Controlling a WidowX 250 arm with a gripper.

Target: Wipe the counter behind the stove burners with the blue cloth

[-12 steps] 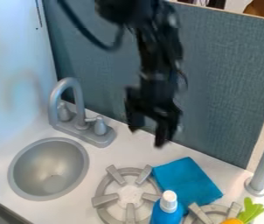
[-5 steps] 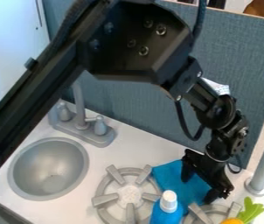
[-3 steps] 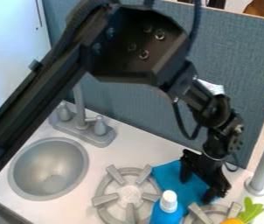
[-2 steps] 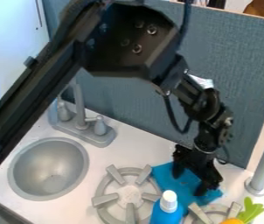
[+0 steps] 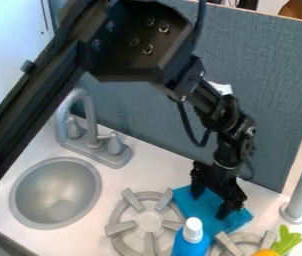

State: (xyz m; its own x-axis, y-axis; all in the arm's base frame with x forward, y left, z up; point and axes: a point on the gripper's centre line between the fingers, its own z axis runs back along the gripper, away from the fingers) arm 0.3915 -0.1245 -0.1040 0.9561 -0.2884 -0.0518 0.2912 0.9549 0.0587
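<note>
Camera view: black gripper [image 5: 210, 202] above blue cloth [image 5: 210, 216], fingers spread apart, tips pointing down; tips perhaps touching cloth, hard to tell. Cloth flat on white counter [image 5: 140, 175], between left burner [image 5: 148, 220] and right burner [image 5: 230, 245]. Blue bottle [image 5: 190, 246], white cap, upright at cloth's near side. Toy carrot [image 5: 267, 253] at right burner. Grey sink [image 5: 55, 195] at left, faucet [image 5: 91, 120] on its far side.

From my station I saw a matt cloth [image 5: 206, 206], a smooth metallic-looking basin [image 5: 55, 192], a rough, fabric-like panel [image 5: 267, 95] and a glossy plastic-looking bottle [image 5: 190, 243].
</note>
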